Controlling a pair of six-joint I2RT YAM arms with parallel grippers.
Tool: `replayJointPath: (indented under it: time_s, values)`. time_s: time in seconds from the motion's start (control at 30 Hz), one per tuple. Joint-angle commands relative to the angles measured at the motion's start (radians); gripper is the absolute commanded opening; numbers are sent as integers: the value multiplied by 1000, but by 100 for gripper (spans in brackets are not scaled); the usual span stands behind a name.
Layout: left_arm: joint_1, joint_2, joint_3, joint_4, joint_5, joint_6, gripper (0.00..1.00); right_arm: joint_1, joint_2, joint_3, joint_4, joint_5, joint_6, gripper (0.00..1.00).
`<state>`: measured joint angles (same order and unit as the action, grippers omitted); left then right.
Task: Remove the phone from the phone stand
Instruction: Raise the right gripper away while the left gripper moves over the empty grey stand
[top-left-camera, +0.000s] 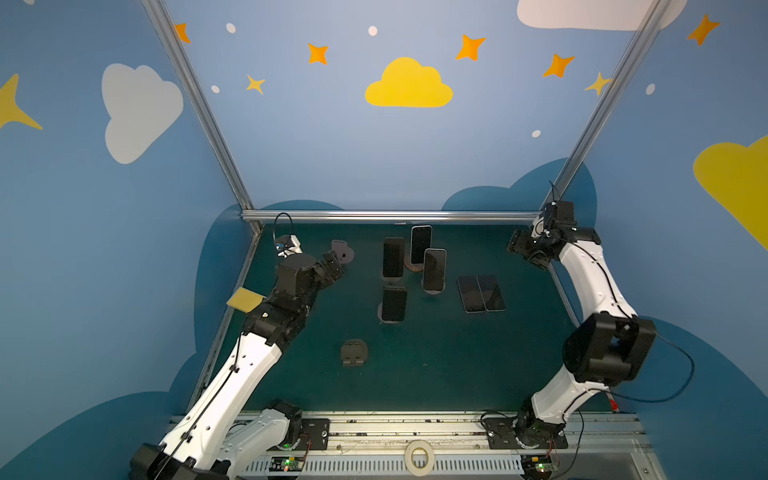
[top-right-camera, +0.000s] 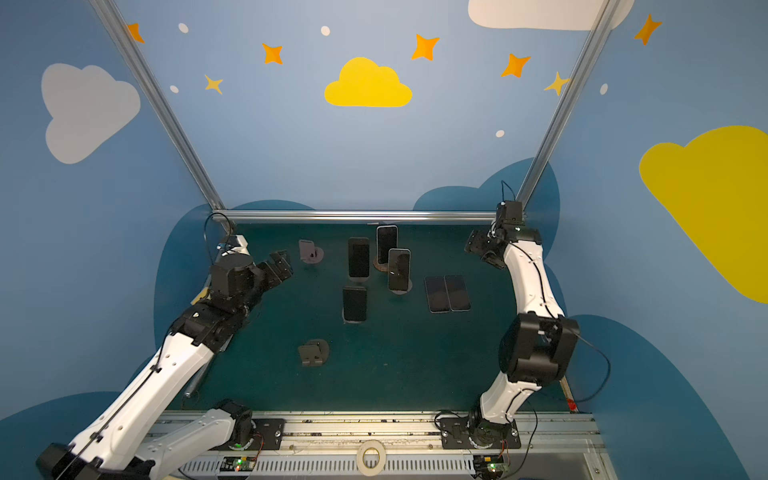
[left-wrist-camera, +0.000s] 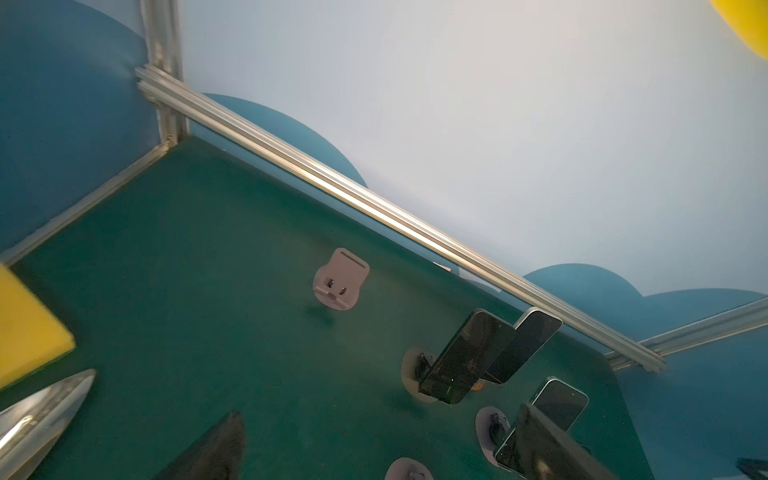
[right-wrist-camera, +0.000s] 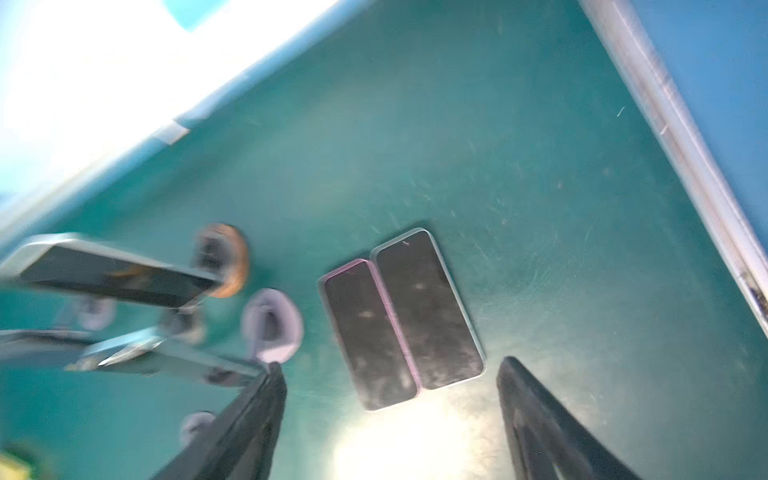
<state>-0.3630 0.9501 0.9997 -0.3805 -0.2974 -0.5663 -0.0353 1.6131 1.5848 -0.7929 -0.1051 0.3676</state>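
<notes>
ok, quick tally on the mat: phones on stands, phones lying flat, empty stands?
Phones on stands: 4
Phones lying flat: 2
Empty stands: 2
Total: 8 things, 6 of them phones

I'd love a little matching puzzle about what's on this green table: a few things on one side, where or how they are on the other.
Things:
1. pair of phones
2. dark stand
3. yellow sponge
4. left claw

States:
A. empty, nearest the camera
B. lying flat, side by side
C. open, holding nothing
D. at the table's left edge

Pairs: 1-B, 2-A, 3-D, 4-C
</notes>
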Motion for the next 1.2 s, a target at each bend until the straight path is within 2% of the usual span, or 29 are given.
replayJointPath:
  time_s: [0.0,0.17,0.23,0.33,0.43,0.53,0.7,0.8,0.87,1.0,1.17]
  values:
    - [-22,-75,-36,-219,-47,-62,100,85,-86,-141,122,23,24,81]
    - [-89,-159,-90,-343,-81,-111,100,220,-252,-267,238,30,44,82]
    - [-112,-196,-111,-379,-64,-120,100,265,-315,-347,351,28,-3,81]
    - [-161,-221,-118,-449,-70,-132,100,284,-392,-448,478,52,-33,82]
    - [-223,-209,-94,-547,-79,-157,100,286,-448,-533,575,107,14,82]
    - [-310,-202,-105,-570,-81,-190,100,285,-449,-524,568,120,-5,82]
    - [-510,-128,-147,-493,-101,-254,100,285,-449,-516,554,148,-25,82]
    - [-646,-75,-145,-532,-208,-371,100,281,-453,-511,552,156,-34,82]
    - [-698,-60,-175,-531,-232,-435,100,279,-451,-512,554,154,-33,82]
    - [-708,6,-253,-388,-132,-455,100,273,-454,-505,546,145,-35,82]
    - [-711,112,-282,-359,-142,-538,96,262,-502,-519,557,180,-61,82]
